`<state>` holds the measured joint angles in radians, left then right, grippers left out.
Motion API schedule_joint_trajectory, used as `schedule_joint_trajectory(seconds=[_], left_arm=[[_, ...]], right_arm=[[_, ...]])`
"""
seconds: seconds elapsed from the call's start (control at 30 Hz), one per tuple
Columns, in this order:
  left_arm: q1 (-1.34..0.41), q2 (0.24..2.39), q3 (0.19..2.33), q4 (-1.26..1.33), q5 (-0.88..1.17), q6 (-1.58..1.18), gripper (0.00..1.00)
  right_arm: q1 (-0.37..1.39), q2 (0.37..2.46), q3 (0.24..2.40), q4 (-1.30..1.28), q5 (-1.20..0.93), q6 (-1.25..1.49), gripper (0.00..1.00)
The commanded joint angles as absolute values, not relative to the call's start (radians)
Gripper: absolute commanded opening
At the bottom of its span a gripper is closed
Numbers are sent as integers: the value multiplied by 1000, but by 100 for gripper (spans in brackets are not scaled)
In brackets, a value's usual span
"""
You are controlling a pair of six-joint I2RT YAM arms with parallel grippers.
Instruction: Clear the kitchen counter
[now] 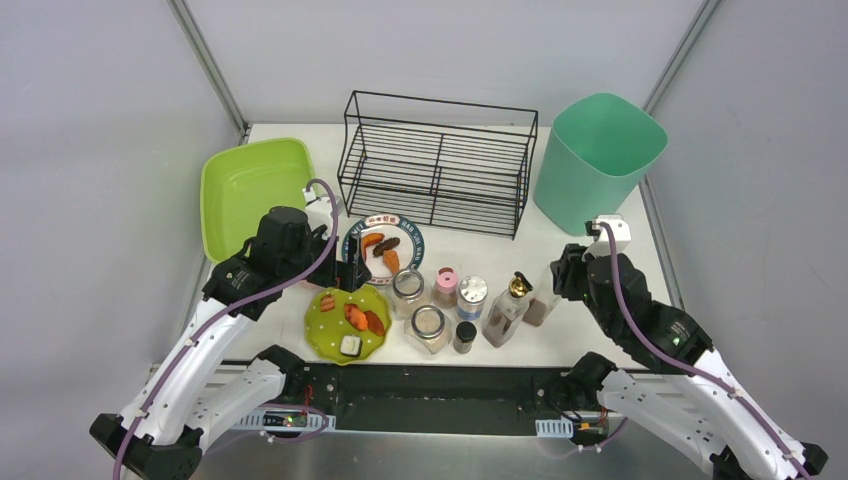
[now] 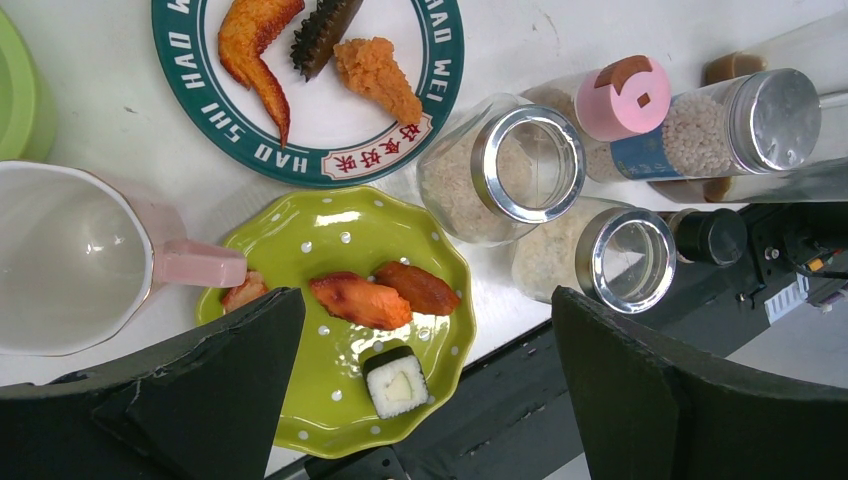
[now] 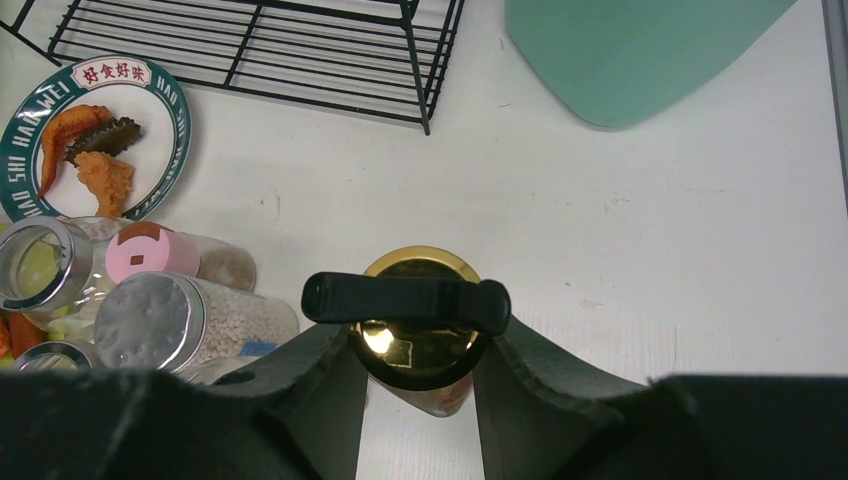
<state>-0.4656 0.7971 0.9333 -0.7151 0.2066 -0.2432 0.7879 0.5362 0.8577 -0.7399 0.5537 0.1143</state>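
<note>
The white kitchen counter (image 1: 590,250) holds a dotted green plate (image 1: 330,335) of food, a teal-rimmed white plate (image 1: 412,240) and a cluster of jars. My left gripper (image 2: 425,310) hangs open above the green plate (image 2: 330,230), touching nothing. A pink mug (image 2: 70,260) stands beside that plate. In the right wrist view my right gripper (image 3: 420,350) has a finger against each side of the gold cap of a bottle (image 3: 420,270) with a black lever. In the top view the right gripper (image 1: 553,285) sits at the right end of the jar cluster.
A black wire rack (image 1: 440,165) stands at the back, a lime-green tub (image 1: 250,190) back left, a teal bin (image 1: 598,160) back right. Two glass jars (image 1: 407,285) (image 1: 428,325), a pink-lidded jar (image 1: 446,282), a silver-lidded jar (image 1: 472,292) and a small dark-lidded jar (image 1: 464,335) crowd the middle.
</note>
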Motion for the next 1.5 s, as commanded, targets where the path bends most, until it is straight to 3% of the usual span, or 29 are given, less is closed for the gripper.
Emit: schedule_joint_trajectory(seconds=[0.0,0.2,0.67,1.03,1.47], left_arm=[[-471,791,928,-695,211,-235,100],[-471,790,926,-695,209,-235,100],[-472,782,915,-695,193,-242,100],[-471,764,907,-695,144,-245,100],[-471,759,898,-695,84,-258,100]], right_arm=[[793,529,859,-679,573,104,22],[793,528,890,-660,603,72,0],[793,659,1144,-724,651,14,0],[792,962,1600,-904,663,-28,0],[791,1240,1910,-684,676,-244,0]])
